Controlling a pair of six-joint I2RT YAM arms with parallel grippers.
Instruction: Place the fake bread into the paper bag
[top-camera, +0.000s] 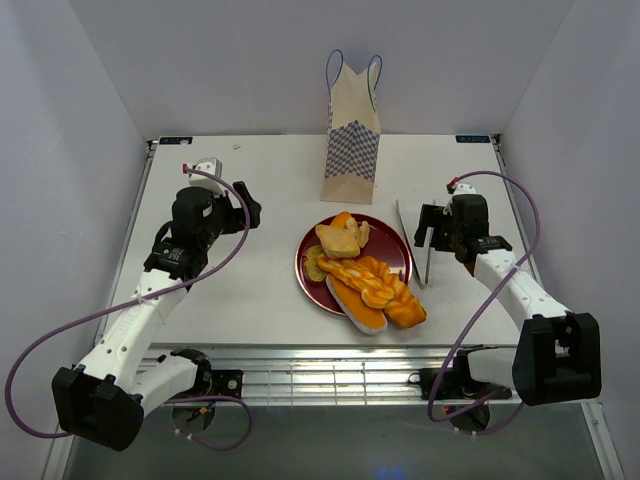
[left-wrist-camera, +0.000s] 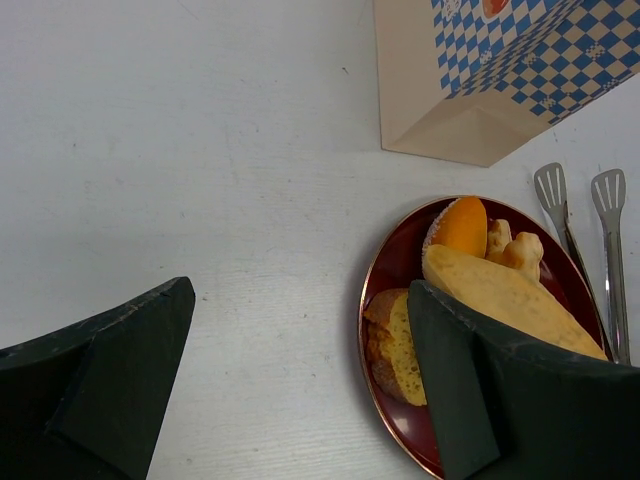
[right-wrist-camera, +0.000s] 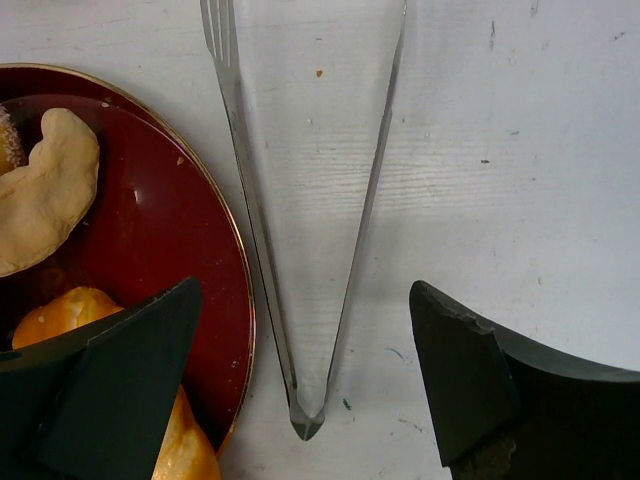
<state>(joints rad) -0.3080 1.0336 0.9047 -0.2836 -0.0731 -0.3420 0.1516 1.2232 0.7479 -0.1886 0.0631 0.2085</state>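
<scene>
top external
- paper bag (top-camera: 351, 140): stands upright at the far middle of the table (top-camera: 250, 165); tan top, blue-and-white checkered lower half, blue loop handles up; well apart from both grippers.
- fake bread (top-camera: 375, 282): all heaped on the dark red plate (top-camera: 393, 247), just in front of the bag; the braided loaf and an orange oval piece overhang the near rim, paler rolls sit at the far side.
- tongs (top-camera: 410, 245): metal, lying flat just right of the plate.
- left gripper (top-camera: 248, 208): left of the plate, over bare table, nothing in it.
- right gripper (top-camera: 428, 230): over the tongs, right of the plate; contact with them cannot be told.

left wrist
- left gripper (left-wrist-camera: 300, 290): jaws spread wide, nothing between them but table.
- paper bag (left-wrist-camera: 470, 90): checkered base in the upper right, beyond the plate (left-wrist-camera: 366, 290).
- fake bread (left-wrist-camera: 500, 295): tan oval roll, an orange piece and a slice on the plate; the right finger (left-wrist-camera: 470, 400) covers part.
- tongs (left-wrist-camera: 550, 190): two slotted heads at the far right.

right wrist
- right gripper (right-wrist-camera: 300, 290): released, jaws wide apart, gripping nothing.
- tongs (right-wrist-camera: 305, 420): V-shape, joined end between the two fingers, apart from both.
- fake bread (right-wrist-camera: 45, 195): pale curved piece and an orange one on the plate (right-wrist-camera: 150, 200), left.
</scene>
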